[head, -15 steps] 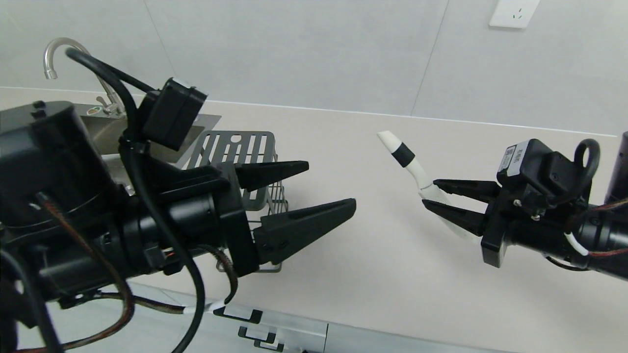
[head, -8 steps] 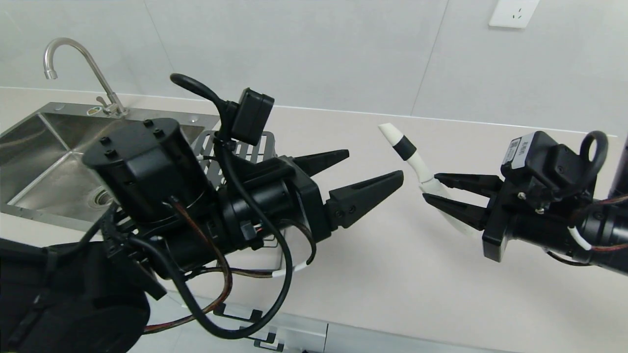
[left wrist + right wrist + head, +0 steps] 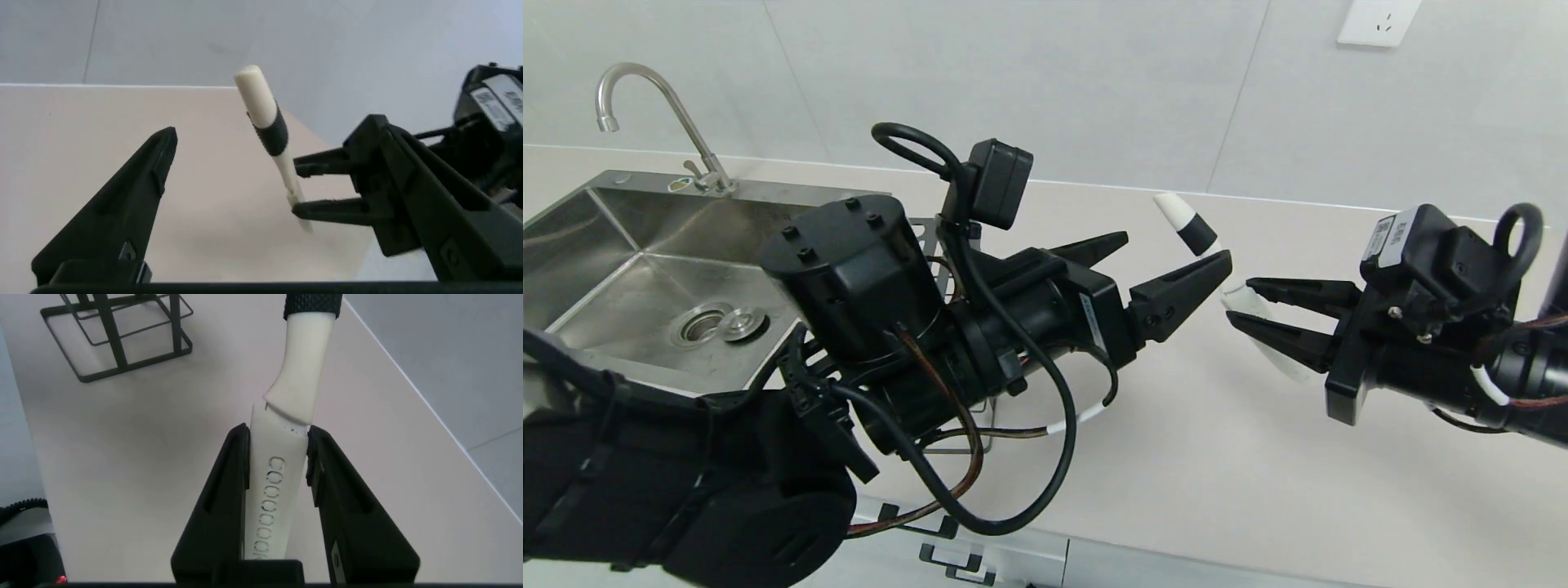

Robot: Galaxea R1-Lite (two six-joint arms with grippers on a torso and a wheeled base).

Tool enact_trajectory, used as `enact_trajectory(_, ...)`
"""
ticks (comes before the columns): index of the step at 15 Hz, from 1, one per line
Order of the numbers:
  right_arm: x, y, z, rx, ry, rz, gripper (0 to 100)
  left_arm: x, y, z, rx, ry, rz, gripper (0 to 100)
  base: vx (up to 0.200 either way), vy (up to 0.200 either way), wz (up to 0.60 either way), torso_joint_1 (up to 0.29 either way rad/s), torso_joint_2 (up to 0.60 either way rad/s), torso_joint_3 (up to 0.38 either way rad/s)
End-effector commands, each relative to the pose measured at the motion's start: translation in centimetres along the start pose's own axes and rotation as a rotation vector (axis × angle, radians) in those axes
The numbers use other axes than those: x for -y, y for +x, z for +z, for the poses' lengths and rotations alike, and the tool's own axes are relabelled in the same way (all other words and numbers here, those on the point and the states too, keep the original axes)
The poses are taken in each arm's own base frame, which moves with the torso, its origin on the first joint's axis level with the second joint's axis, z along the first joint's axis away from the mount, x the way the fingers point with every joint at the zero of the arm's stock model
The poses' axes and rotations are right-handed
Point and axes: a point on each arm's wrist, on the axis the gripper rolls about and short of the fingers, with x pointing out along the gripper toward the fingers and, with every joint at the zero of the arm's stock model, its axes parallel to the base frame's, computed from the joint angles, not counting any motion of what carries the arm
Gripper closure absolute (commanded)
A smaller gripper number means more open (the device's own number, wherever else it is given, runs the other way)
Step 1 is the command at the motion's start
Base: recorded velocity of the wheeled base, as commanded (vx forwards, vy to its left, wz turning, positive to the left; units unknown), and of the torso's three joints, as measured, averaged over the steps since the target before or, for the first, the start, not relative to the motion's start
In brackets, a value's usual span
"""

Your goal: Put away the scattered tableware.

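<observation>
A white utensil [image 3: 1186, 222] with a black band on its handle and a row of marks on its blade [image 3: 276, 494] is held above the counter. My right gripper [image 3: 1241, 302] is shut on the blade, with the handle pointing up and away toward the wall. My left gripper [image 3: 1176, 249] is open, its fingers either side of the handle [image 3: 260, 96] without touching it. In the left wrist view the right gripper [image 3: 296, 188] grips the utensil just below the band. In the right wrist view the right gripper [image 3: 278, 437] clamps the blade on both sides.
A steel sink [image 3: 629, 245] with a curved faucet [image 3: 645, 90] lies at the left. A wire dish rack [image 3: 122, 335] stands on the beige counter [image 3: 1176, 457] beside the sink, mostly hidden behind my left arm. A wall socket [image 3: 1376, 20] is up right.
My left arm has swung right from over the rack, bringing its open fingers around the utensil's handle. The right gripper has risen slightly, still holding the utensil.
</observation>
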Motion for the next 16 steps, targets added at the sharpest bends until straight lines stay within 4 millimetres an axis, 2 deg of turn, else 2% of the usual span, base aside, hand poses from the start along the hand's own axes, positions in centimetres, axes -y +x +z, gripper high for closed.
enact_trajectory(1, 0.1, -0.1, 0.2, 0.013, -0.003, -0.008, 100, -0.5, 1.6, -0.7, 0.017, 0.005, -0.003, 0, 0.0, 0.0, 0.0, 0.0, 0.0, 0.0)
enact_trajectory(4, 0.2, -0.6, 0.6, 0.037, -0.007, -0.021, 100, -1.3, 3.4, -1.5, 0.069, 0.014, 0.019, 0, 0.0, 0.0, 0.0, 0.0, 0.0, 0.0)
enact_trajectory(6, 0.2, -0.8, 0.7, 0.041, -0.008, -0.023, 100, -1.2, 3.9, -1.1, 0.104, 0.02, 0.008, 0, 0.0, 0.0, 0.0, 0.0, 0.0, 0.0)
enact_trajectory(13, 0.2, -0.8, 0.8, 0.05, -0.01, -0.016, 100, 0.2, 5.0, -0.9, 0.127, 0.001, -0.044, 0, 0.0, 0.0, 0.0, 0.0, 0.0, 0.0)
enact_trajectory(16, 0.3, -0.8, 0.8, 0.051, -0.01, -0.017, 100, 1.2, 5.2, -0.8, 0.131, -0.076, -0.073, 0, 0.0, 0.0, 0.0, 0.0, 0.0, 0.0)
